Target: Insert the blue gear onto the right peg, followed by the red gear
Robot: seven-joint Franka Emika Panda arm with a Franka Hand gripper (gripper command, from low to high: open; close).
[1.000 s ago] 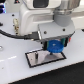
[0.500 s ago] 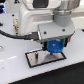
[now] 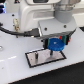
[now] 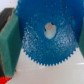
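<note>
You won't find any readable text, label, brand, number or sign in either view; both pictures are too blurred.

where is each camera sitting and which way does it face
Exterior view: sits off the arm, looks slightly down across the white table at the grey plate; the white arm and gripper holding the blue gear show.
Wrist view: sits on the wrist, looks along the gripper; the blue gear fills it, green fingers on both sides.
Shared: the blue gear and the fingers gripping it.
</note>
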